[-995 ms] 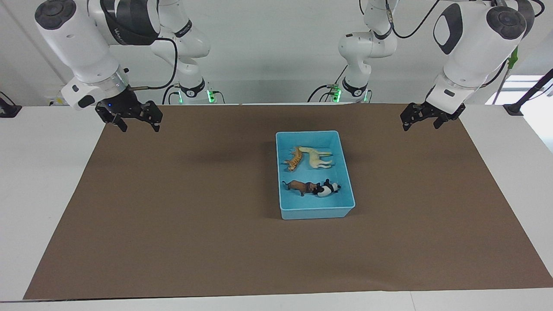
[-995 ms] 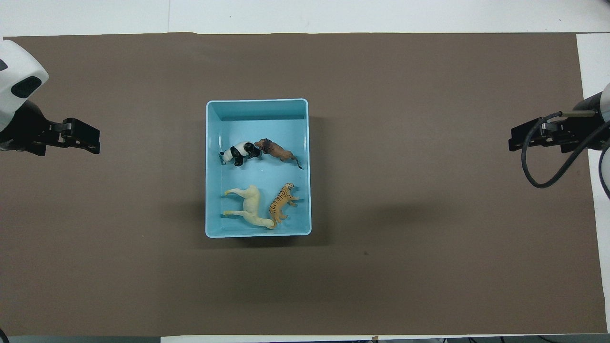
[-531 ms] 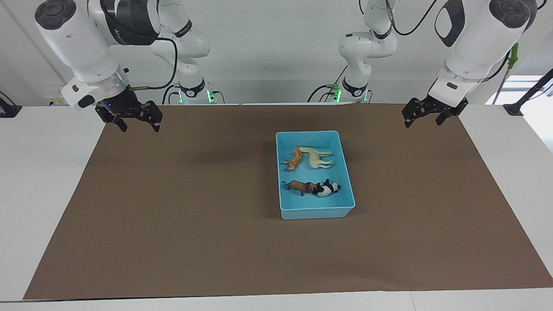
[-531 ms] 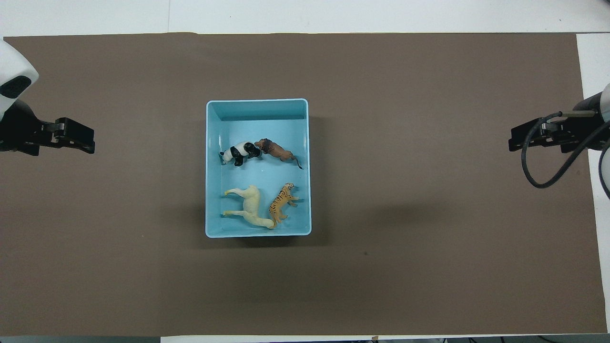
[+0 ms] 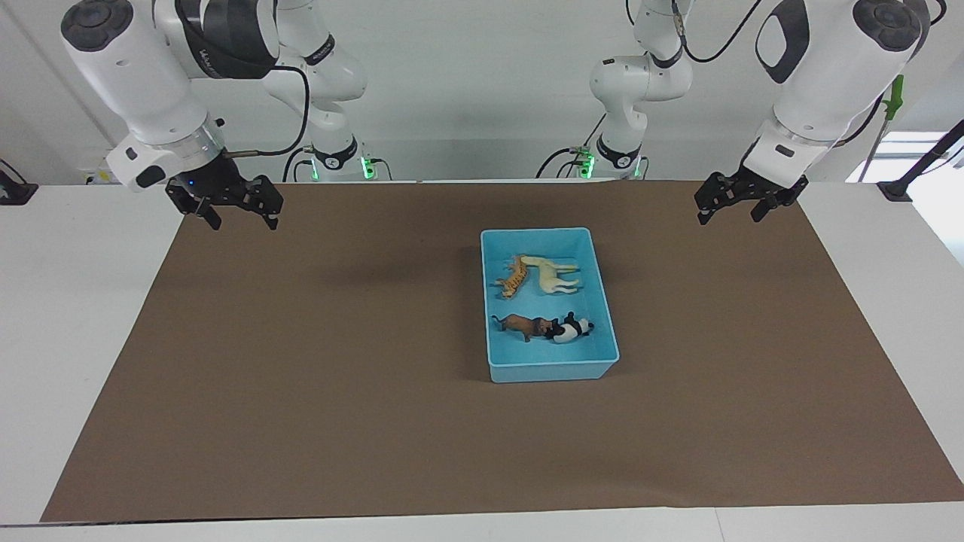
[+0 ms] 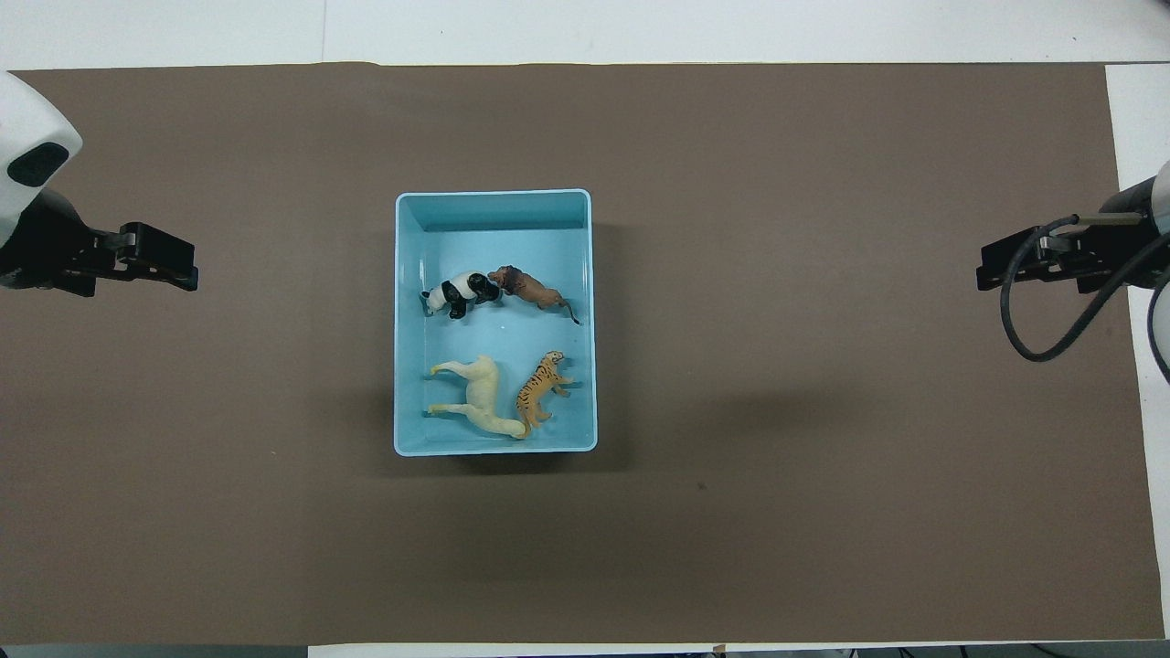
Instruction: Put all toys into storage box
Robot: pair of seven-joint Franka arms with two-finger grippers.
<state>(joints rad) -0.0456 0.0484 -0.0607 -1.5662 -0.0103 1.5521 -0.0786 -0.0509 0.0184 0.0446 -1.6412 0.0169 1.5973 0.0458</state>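
The storage box (image 5: 550, 305) sits on the brown mat (image 5: 339, 376) that covers most of the white bench (image 5: 75, 301), a little toward the left arm's end from the middle. All four toys lie inside it. Taking the overhead view as a clock face centred on the box, the panda (image 6: 457, 294) is at about 10 o'clock and the lion (image 6: 532, 290) at about 1 o'clock, the lion's head meeting the panda's rump. These two lie farther from the robots than the other pair. The horse (image 6: 477, 398) lies on its side at about 7 o'clock, and the tiger (image 6: 541, 389) at about 5 o'clock, just beside the horse and touching it near the horse's head (the tiger's legs point toward the box wall at the right arm's end).

The left gripper (image 5: 728, 203) hangs in the air over the mat's edge at the left arm's end, at about 9 o'clock from the box in the overhead view, well apart from it. Its fingers stand wide and hold nothing. The right gripper (image 5: 239, 213) hangs over the mat's edge at the right arm's end, at about 3 o'clock from the box in that same view, equally well apart. Its fingers also stand wide and empty.

No toy lies on the mat outside the box.
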